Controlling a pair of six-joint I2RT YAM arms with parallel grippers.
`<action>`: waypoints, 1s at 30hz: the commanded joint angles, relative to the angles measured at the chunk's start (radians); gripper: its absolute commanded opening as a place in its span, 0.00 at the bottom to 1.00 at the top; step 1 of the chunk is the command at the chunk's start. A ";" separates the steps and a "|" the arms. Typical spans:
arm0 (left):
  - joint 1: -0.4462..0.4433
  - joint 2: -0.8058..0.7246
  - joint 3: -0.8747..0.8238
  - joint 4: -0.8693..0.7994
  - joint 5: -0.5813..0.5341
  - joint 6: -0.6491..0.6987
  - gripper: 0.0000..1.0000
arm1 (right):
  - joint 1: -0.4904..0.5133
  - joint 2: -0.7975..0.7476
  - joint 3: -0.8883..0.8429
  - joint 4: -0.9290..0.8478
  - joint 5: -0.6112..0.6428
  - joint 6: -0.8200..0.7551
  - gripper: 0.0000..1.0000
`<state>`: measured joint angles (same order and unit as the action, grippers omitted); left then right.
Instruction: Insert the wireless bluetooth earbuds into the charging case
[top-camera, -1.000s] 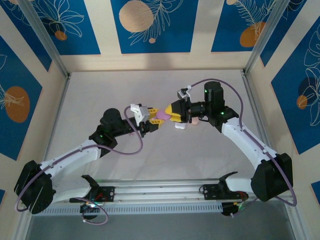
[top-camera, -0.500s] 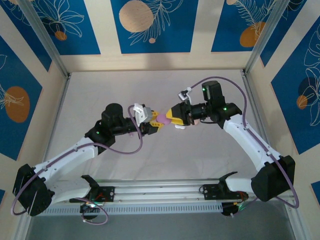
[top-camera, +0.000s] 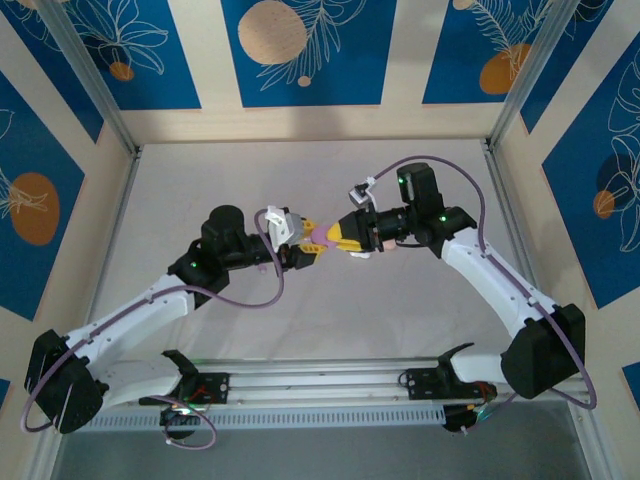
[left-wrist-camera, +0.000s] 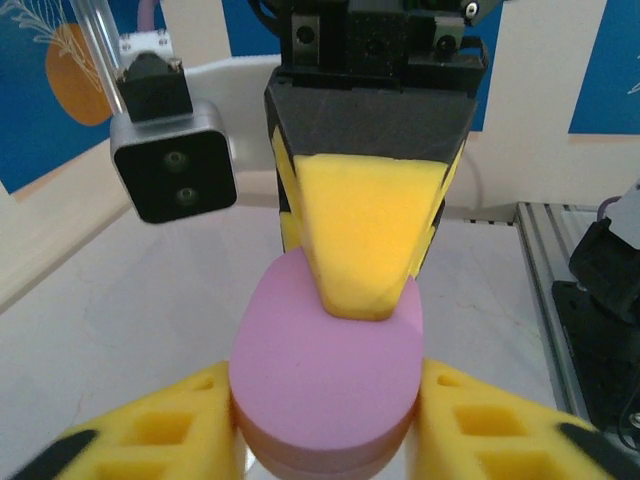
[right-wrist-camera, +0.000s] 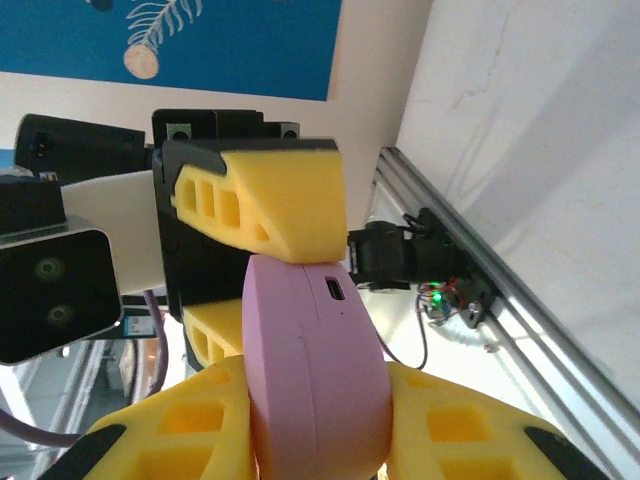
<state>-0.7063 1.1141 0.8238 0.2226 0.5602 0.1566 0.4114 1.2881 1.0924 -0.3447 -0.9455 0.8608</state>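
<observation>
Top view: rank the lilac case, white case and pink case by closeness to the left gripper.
1. The lilac case, between the left gripper fingers.
2. The white case, on the table by the right gripper.
3. The pink case, farther right, beside the right arm's wrist.

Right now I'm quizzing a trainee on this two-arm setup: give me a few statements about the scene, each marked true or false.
1. The lilac case lies on the table. False: it is held above it.
2. Both the left gripper and the right gripper have the case between their fingers. True.
3. The case's lid stands wide open. False: it looks closed.
4. A charging port shows on the case's edge. True.
</observation>
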 joint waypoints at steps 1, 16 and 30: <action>-0.001 -0.024 -0.048 0.141 -0.025 -0.014 0.51 | -0.020 -0.038 -0.075 0.221 -0.036 0.180 0.16; -0.001 0.040 -0.158 0.535 -0.056 -0.179 0.61 | -0.031 -0.020 -0.232 0.827 -0.076 0.630 0.16; 0.000 0.073 -0.129 0.589 0.011 -0.235 0.47 | -0.001 0.009 -0.216 0.893 -0.090 0.670 0.17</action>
<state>-0.7067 1.1816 0.6758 0.7563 0.5270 -0.0589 0.4065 1.2945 0.8665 0.5117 -1.0195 1.5139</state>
